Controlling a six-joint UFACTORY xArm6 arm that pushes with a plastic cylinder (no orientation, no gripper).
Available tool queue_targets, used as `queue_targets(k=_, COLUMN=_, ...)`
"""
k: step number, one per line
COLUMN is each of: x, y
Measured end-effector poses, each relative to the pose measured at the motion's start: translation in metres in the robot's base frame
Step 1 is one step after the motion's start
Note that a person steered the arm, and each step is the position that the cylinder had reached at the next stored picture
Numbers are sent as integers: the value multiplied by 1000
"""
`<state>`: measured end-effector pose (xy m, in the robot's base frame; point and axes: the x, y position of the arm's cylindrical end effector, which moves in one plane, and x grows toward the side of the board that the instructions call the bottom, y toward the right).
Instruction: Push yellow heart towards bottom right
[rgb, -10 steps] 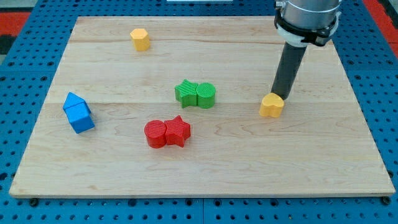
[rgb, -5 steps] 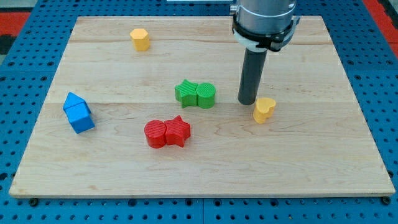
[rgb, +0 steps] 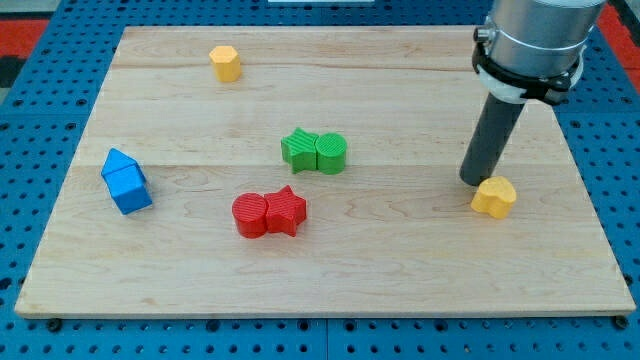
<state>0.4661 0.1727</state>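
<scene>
Yellow heart (rgb: 494, 197) lay on the wooden board (rgb: 320, 270) in the view's right half, a little below mid-height, well apart from every other block. The rod came down from the view's top right, leaning slightly so that its grey collar sat further right than its lower end. My tip (rgb: 474, 182) stood on the board just beside the heart's upper-left side, apparently touching it; the rod carried no jaws and held nothing, only pressed against the block. Bare board stretched from the heart toward the bottom right corner, with the right edge nearer than the bottom edge.

Near the left edge sat two blue blocks (rgb: 126, 181), pressed together. Below centre, a red cylinder (rgb: 250, 215) touched a red star (rgb: 286, 210). Above them a green star (rgb: 298, 149) touched a green cylinder (rgb: 331, 152). A yellow hexagon (rgb: 226, 62) stood alone near the top edge.
</scene>
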Motion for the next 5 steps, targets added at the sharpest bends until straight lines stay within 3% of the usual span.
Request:
queue_targets(k=3, x=51, y=19)
queue_targets(k=4, x=45, y=22)
queue_targets(k=5, x=12, y=-1)
